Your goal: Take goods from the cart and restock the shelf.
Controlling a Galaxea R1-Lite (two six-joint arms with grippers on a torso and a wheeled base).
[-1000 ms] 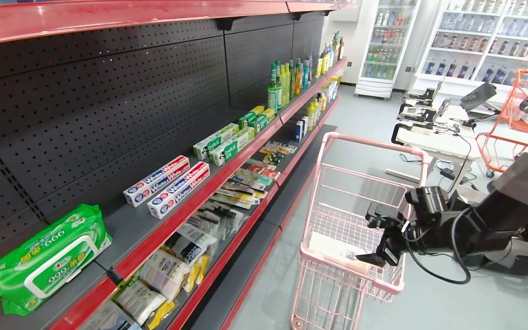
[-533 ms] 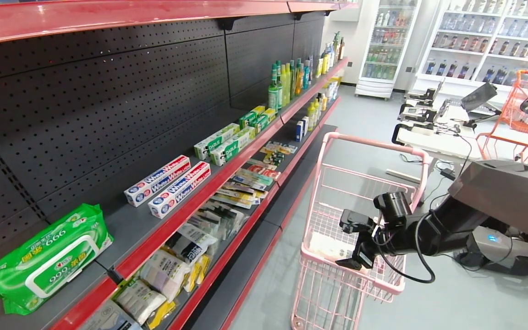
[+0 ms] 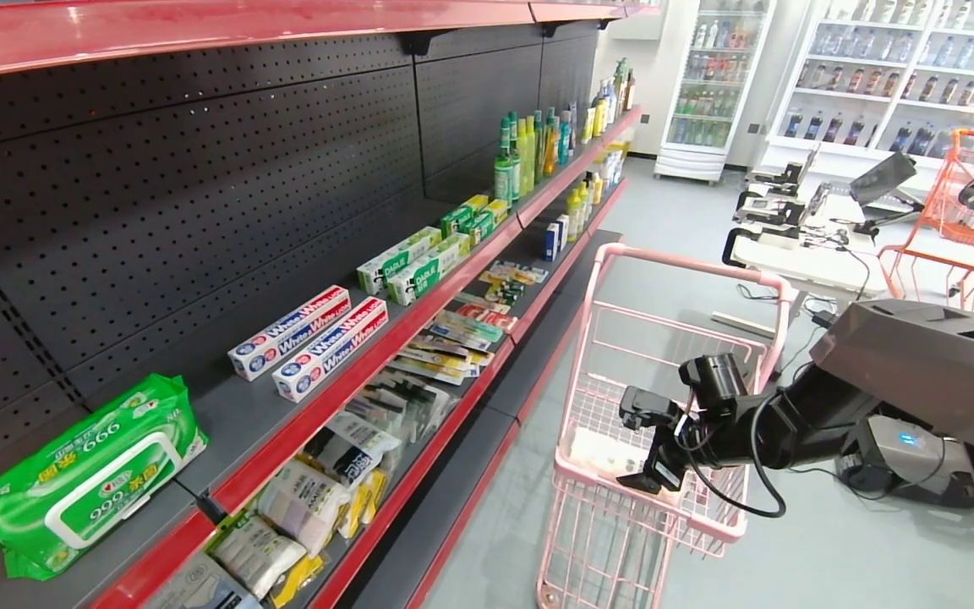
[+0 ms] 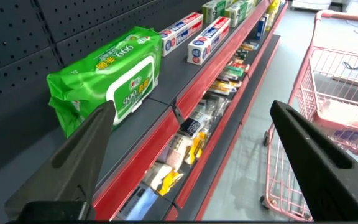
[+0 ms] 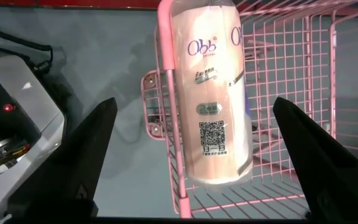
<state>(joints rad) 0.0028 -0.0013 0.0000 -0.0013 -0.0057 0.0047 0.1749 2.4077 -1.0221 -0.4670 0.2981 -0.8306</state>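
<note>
A pink cart (image 3: 597, 279) stands in the aisle beside the shelf (image 3: 352, 372). A pale peach pack (image 5: 210, 93) lies inside it against the near rim, also seen as the pale pack (image 3: 610, 452). My right gripper (image 3: 635, 444) hangs open just above that pack; the right gripper (image 5: 201, 155) has its fingers spread on either side of it, not touching. My left gripper (image 4: 191, 168) is open and holds nothing, out in front of the shelf near a green pack of wipes (image 4: 104, 78).
The shelf carries the green wipes (image 3: 81, 482), toothpaste boxes (image 3: 309, 342) and bottles (image 3: 529, 152); small packets (image 3: 326, 474) fill the lower shelf. An orange cart (image 3: 952, 220) and a white table (image 3: 800, 262) stand at the back right. Grey floor lies open to the right of the pink cart.
My right arm has swung left and forward over the pink cart, bringing the open gripper above the pale pack. The shelf goods have not moved.
</note>
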